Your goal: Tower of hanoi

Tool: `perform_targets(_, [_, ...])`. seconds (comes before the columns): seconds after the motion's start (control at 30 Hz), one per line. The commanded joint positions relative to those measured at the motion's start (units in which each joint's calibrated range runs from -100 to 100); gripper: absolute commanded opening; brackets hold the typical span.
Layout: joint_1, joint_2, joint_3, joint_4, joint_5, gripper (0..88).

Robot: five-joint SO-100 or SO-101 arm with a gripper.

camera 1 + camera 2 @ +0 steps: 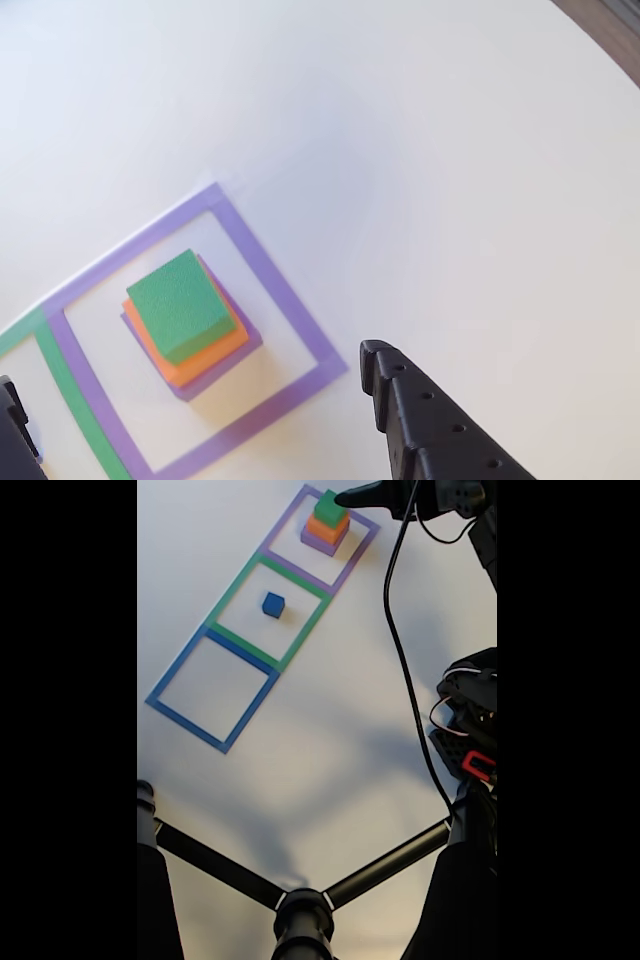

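The tower of hanoi stands as a stack inside the purple taped square: a green block (180, 305) on an orange block (207, 360) on a wide flat purple block (243, 352). In the fixed view that stack (327, 525) is at the top, and the small blue cube (273, 604) sits alone in the green taped square. My gripper (190, 368) hangs over the stack, open, with one black finger (420, 420) to the right and the other at the left edge. It grips nothing. In the fixed view the gripper (343, 497) reaches in from the upper right.
Three taped outlines lie in a row: purple (280, 285), green (236, 590) and blue (177, 664). A black cable (400, 680) hangs down the right side. Black stand legs (300, 905) cross the lower part of the fixed view. The table edge (610, 30) is at the far upper right.
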Motion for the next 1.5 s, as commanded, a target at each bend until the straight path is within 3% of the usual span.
perform_targets(0.0, [-1.1,-2.0,5.3,-11.3,0.0,44.0])
perform_targets(0.9, [1.3,16.0,32.6,-71.8,0.0,49.8])
perform_targets(1.47, [-0.3,32.7,34.1,-92.1,0.0,50.2])
